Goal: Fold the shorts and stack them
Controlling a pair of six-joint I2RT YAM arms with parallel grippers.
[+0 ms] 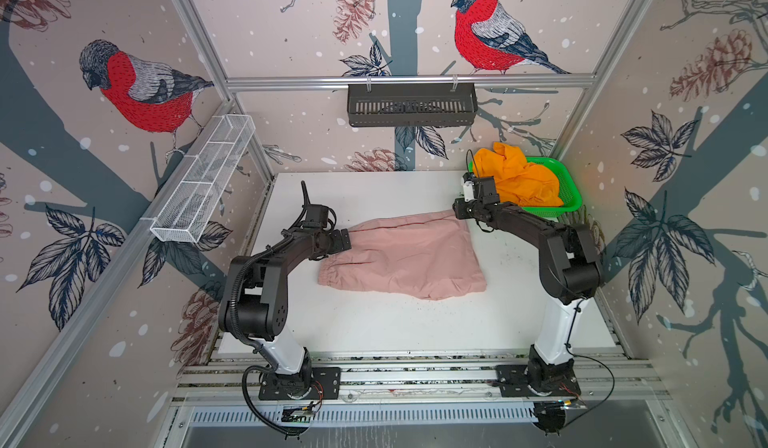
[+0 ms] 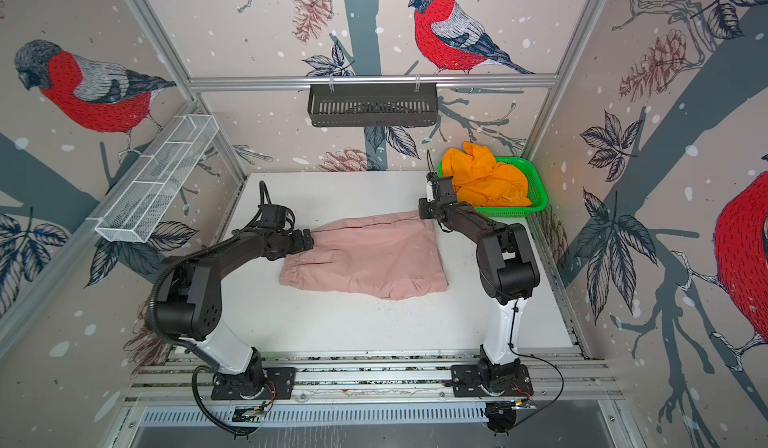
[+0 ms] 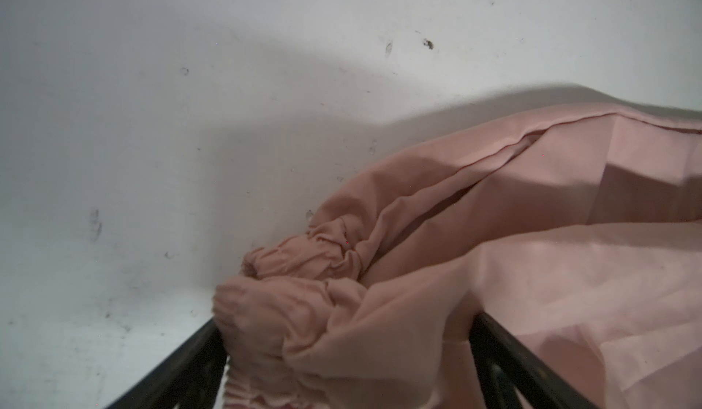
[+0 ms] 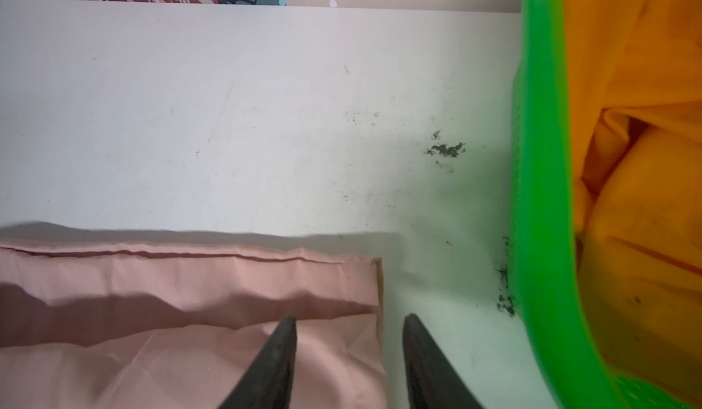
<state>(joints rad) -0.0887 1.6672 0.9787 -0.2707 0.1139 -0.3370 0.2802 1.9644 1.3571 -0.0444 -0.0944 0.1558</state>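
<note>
I see the pink shorts (image 1: 403, 254) lying flat in the middle of the white table (image 1: 374, 325). They look already doubled over once, with the gathered waistband (image 3: 304, 262) towards the left arm and the leg hems towards the right arm. The orange shorts (image 1: 519, 179) are crumpled in the green basket (image 1: 570, 200) at the far right corner, so I judge the first pair is only partly folded and the second is not yet started.

The left gripper (image 1: 343, 241) sits at the far end of the waistband. In its wrist view the fingers (image 3: 190, 357) are spread wide and the bunched elastic lies between them. They are not pressing it, although I cannot say for sure if the cloth rests on a pad, because the fold hides the contact.

The right gripper (image 4: 349, 323) hangs low over the far hem corner (image 4: 364, 274). Its fingers (image 4: 273, 361) are parted with nothing between them — one tip is over the pink cloth and the other over bare table.

I think both grippers stand at the two far corners for a reason: from there they can take one long edge together and carry it over the near edge. The basket is close to the right arm, so I would keep that wrist low and move it inward — a wide swing may hit the rim.
</note>
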